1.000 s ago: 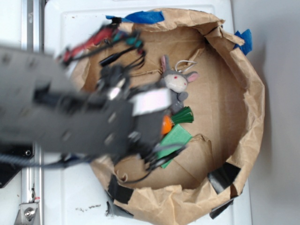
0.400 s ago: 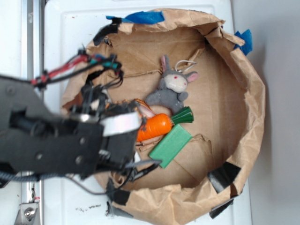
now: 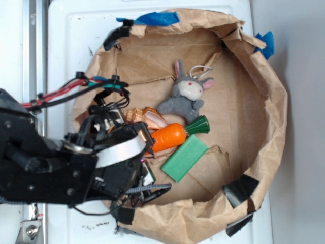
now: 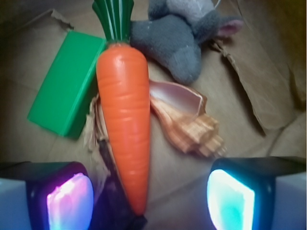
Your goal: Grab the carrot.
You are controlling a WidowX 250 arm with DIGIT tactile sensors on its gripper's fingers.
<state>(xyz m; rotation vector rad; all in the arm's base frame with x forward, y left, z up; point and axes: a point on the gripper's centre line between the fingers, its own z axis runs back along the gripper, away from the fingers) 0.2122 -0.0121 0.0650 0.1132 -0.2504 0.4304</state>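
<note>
the carrot (image 4: pixel 123 120) is seen lying on the brown paper floor of a crumpled paper basin (image 3: pixel 264 76), its dark green fluted top pointed away from the wrist camera and its tapered tip aimed back between the gripper's two pads. in the exterior view the carrot (image 3: pixel 167 137) is partly hidden at its pointed end by the arm. a flat green block (image 4: pixel 67 88) is placed just beside the carrot on one side, touching or nearly touching it near the top. a tan seashell (image 4: pixel 187 120) is pressed against the carrot's other side. a grey plush bunny (image 4: pixel 180 33) is laid next to the green top, just above the shell. the gripper (image 4: pixel 148 199) is held spread apart, nothing being clasped; its glowing pads (image 4: pixel 69 201) are set to either side of the carrot's tip, clear of it. the paper basin is set on a white surface (image 3: pixel 71 30), with blue tape (image 3: pixel 155 19) at its rim.
</note>
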